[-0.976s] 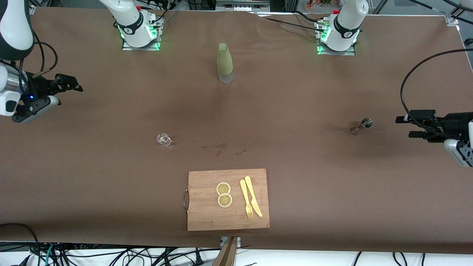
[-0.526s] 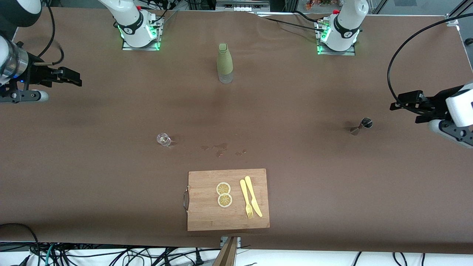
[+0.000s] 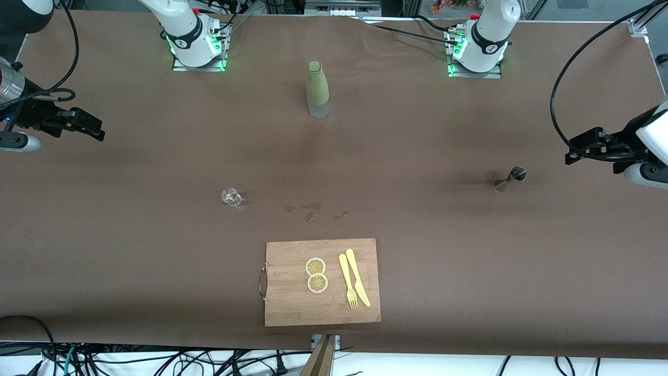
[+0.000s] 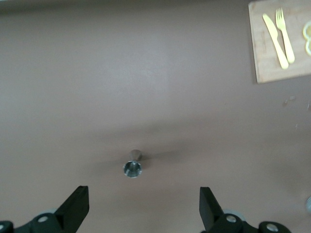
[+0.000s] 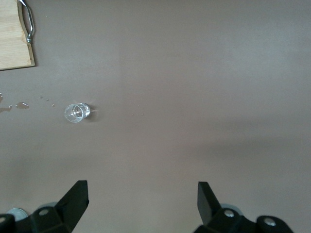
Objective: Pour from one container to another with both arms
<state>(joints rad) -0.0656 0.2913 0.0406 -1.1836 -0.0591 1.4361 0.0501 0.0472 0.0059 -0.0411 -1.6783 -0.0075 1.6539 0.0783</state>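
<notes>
A small metal jigger (image 3: 510,177) (image 4: 132,167) stands on the brown table toward the left arm's end. A small clear glass (image 3: 231,197) (image 5: 77,112) stands toward the right arm's end. A tall green bottle (image 3: 317,89) stands upright between the two bases. My left gripper (image 3: 572,150) (image 4: 143,194) hangs open and empty over the table's end, beside the jigger and apart from it. My right gripper (image 3: 96,129) (image 5: 142,188) hangs open and empty over the other end, well away from the glass.
A wooden cutting board (image 3: 292,308) lies near the front edge, carrying two lemon slices (image 3: 316,274), a yellow knife (image 3: 358,277) and a fork (image 3: 347,282). Small wet drops (image 3: 312,210) lie between the glass and the board.
Both arms have swung while staying open. The left gripper has moved from level with the jigger toward the bases. The right gripper has drifted slightly outward toward its table end. The objects have not moved.
</notes>
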